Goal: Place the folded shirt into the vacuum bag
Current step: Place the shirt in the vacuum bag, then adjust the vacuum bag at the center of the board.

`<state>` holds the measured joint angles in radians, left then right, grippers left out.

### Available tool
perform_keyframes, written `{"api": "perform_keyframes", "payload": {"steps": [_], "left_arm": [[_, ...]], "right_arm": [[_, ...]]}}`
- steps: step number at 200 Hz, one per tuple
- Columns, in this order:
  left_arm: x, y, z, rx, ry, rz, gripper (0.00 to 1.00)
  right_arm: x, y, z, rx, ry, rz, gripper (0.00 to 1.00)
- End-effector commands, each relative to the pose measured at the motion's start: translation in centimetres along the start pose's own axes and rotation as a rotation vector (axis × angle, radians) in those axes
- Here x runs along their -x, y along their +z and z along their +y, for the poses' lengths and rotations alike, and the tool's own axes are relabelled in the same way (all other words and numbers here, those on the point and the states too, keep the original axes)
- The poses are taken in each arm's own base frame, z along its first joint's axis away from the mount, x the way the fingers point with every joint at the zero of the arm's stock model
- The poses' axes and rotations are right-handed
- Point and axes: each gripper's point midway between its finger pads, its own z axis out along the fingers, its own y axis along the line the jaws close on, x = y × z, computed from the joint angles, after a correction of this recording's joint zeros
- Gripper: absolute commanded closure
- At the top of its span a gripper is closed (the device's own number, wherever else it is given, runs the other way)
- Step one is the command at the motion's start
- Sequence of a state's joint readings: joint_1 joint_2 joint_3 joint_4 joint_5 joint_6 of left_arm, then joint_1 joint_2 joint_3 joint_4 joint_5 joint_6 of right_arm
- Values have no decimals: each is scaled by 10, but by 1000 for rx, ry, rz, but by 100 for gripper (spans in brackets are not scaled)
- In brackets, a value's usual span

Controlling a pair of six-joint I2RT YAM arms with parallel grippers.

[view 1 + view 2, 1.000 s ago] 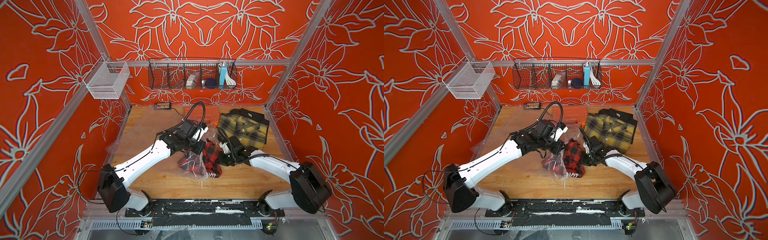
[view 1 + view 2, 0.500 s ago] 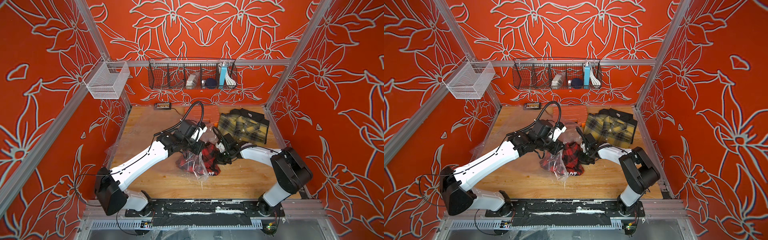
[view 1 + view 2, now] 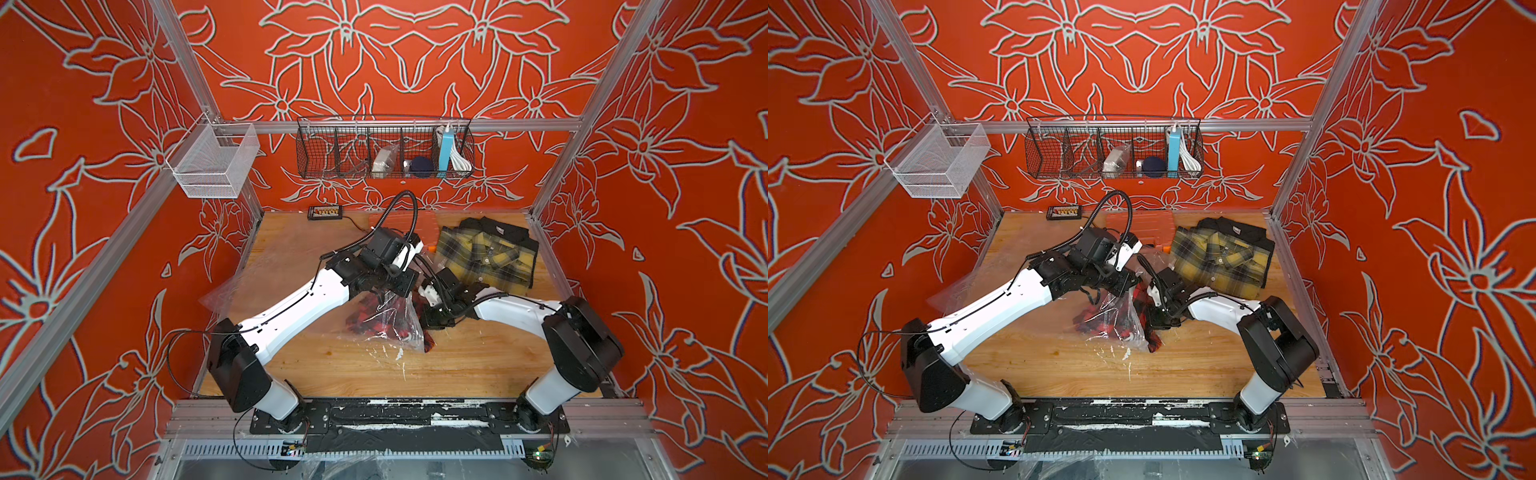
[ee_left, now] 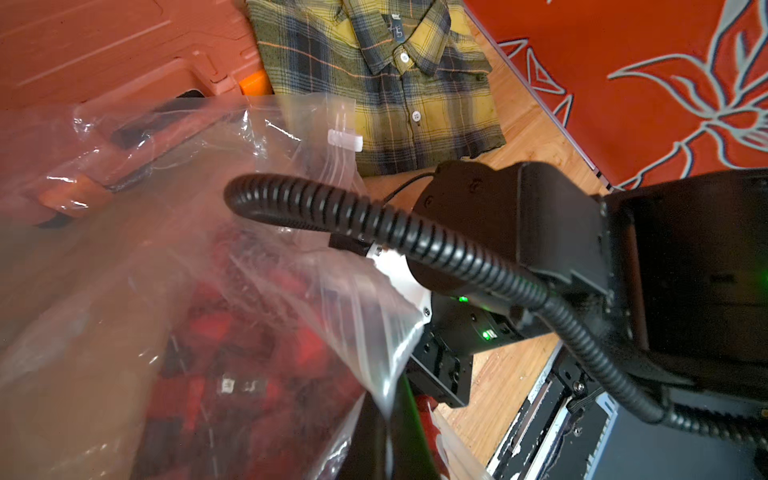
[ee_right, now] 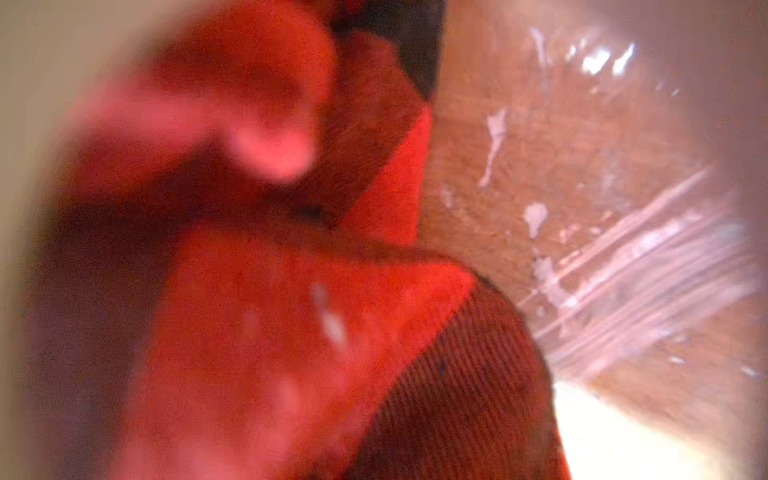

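The job looked mostly done but not finished. The left hand [image 3: 388,291] was clamped tight on an edge of the vacuum bag [image 3: 395,320] and held it raised off the bench [image 3: 374,374], so the plastic hung straight below that hand. Most of the red shirt [image 3: 370,320] showed through the clear film under the left hand. One corner of it poked out onto the bench just beside the right hand [image 3: 428,322], on the side toward the robot's base. What seemed left was to push that corner in, let go of the shirt and draw the right hand out.

The right hand sat at the bag's mouth, close beside the left. It appeared closed down on the red cloth, but its fingers were lost in plastic and fabric in both top views. Its own wrist view was filled with blurred red cloth pressed near the lens.

The bag's white slider [image 4: 345,139] showed beyond the left hand, near a yellow plaid shirt [image 3: 486,257]. No valve cap could be picked out. Clear plastic showing past the left arm might have been the same bag; I could not tell.
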<state>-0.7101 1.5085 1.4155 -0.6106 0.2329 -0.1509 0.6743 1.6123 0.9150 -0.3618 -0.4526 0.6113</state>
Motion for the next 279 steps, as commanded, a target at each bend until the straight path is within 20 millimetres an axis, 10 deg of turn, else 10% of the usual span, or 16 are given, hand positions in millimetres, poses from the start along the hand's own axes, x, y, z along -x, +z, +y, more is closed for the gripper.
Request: {"api": "perform_keyframes", "payload": {"steps": [1,33,62,98,170,234,279], "left_arm": [[3,-2,-22,-79,38,-24,95],[-27,-7,-25,-101,22,15,95],[-65,-6,-14,-75,-20,64,95],[-85,0,-4,-53,-66,79,95],[-70,7,-10,-78,-40,49,94],[-68,-3,-7,-51,-43,25,94],[-73,-4,-7,-56,-52,30,95]], "right_arm": [[35,-5,21,104,48,-58,100],[83,3,32,234,139,-162,100],[107,-6,42,326,166,-232,58],[81,-8,19,251,184,-172,20],[8,-9,-19,160,239,-105,19],[22,-41,-65,4,272,-152,31],[84,-56,-59,-53,163,-259,39]]}}
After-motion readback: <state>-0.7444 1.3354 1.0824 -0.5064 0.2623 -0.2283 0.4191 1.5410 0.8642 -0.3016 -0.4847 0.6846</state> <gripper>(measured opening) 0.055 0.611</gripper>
